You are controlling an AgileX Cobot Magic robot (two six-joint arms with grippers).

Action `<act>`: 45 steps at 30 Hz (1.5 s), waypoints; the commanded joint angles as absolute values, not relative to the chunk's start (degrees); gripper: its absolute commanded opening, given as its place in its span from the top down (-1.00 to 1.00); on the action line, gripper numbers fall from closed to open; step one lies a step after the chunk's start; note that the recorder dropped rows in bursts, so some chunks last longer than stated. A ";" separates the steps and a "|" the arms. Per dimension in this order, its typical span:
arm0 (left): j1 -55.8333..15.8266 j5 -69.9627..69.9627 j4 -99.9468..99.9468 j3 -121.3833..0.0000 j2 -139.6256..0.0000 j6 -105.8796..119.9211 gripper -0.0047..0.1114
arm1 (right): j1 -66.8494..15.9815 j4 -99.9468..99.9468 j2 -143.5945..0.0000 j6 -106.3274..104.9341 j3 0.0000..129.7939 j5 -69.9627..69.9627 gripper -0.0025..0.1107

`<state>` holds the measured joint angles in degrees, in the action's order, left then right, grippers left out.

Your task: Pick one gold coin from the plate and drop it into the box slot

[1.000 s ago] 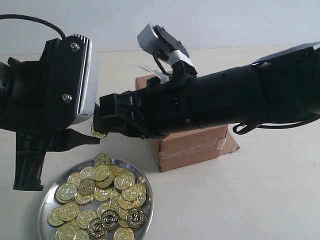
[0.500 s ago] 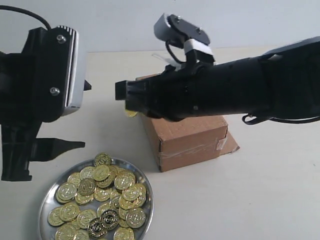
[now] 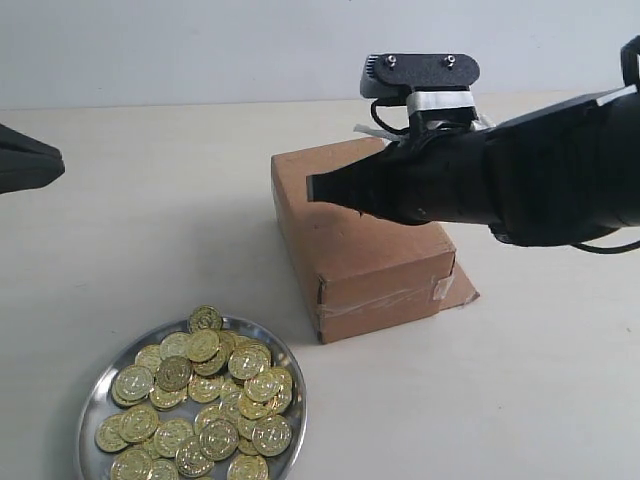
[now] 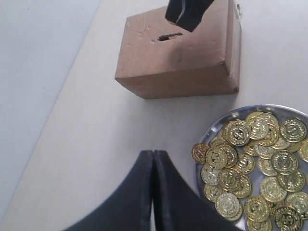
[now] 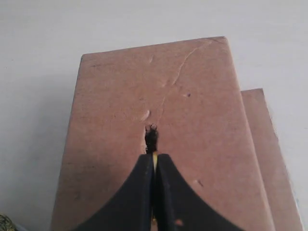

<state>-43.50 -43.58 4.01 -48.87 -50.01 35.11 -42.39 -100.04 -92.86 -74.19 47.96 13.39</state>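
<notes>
Slot (image 5: 151, 137) lies mid-top of the box (image 5: 202, 86), just beyond the tips of my right fingers (image 5: 142, 187), its long axis in line with their seam; they pinch a gold coin (image 5: 154, 159) edge-on. My left fingers (image 4: 139, 192) are pressed together, empty, beside the plate (image 4: 226, 117), farther off.

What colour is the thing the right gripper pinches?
Gold: the coin, edge-on, shows best in right wrist view.
</notes>
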 commanded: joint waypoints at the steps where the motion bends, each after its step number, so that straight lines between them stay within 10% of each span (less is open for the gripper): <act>1: -43.31 -46.40 3.91 -48.67 -48.68 34.03 0.92 | -42.33 -99.95 -95.02 -74.81 50.72 13.88 0.96; 28: -43.41 -46.92 3.91 -48.67 -48.68 34.03 0.92 | -42.33 -97.21 -99.23 -74.51 51.91 15.13 0.95; 39: -43.41 -46.92 3.91 -48.67 -48.68 34.03 0.92 | -42.33 -93.88 -98.94 -68.78 51.91 15.13 0.27; 42: -43.41 -46.79 3.91 -48.67 -48.20 34.03 0.92 | -42.33 -93.88 -96.24 -69.14 51.91 15.52 0.39; 45: -43.41 -45.31 3.91 -48.67 -46.30 30.48 0.92 | -42.33 -91.34 -89.68 -70.84 51.91 18.81 0.91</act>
<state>-43.50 -46.94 4.01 -48.87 -48.23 34.01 -42.39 -94.10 -95.61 -69.19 51.53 15.97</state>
